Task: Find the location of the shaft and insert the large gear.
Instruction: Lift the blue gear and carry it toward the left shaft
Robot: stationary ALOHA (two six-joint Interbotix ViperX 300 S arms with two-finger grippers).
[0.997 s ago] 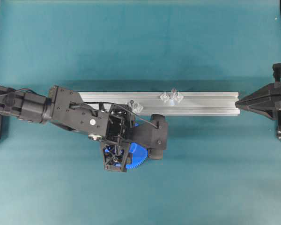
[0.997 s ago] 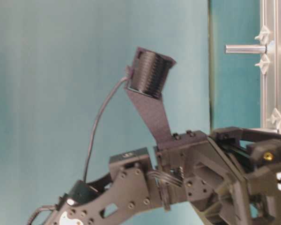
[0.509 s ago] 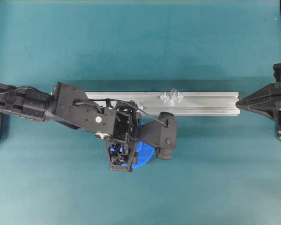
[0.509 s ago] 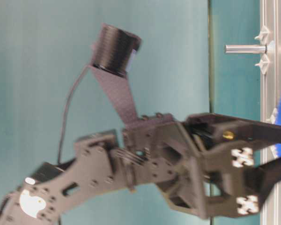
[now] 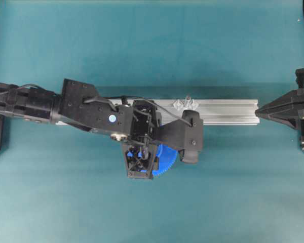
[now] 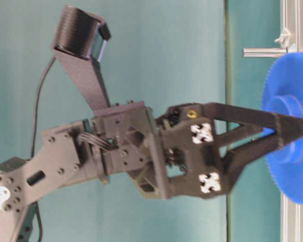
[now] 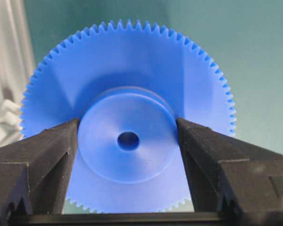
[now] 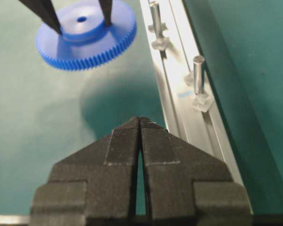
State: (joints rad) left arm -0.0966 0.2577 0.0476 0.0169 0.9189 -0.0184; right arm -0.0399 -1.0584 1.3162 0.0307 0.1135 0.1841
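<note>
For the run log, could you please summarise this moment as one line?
left end effector: shut on large gear hub, carried above table | right end effector: shut, idle | shaft: bare on rail

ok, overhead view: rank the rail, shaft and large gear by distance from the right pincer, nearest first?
1. rail: its right end lies just off the tip of the right pincer.
2. shaft: upright on the rail, near mid-table.
3. large gear: farthest, left of the shaft and below the rail in the picture.

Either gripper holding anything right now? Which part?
Left gripper holds the large gear by its raised hub, one jaw on each side. Right gripper is shut on nothing.
</note>
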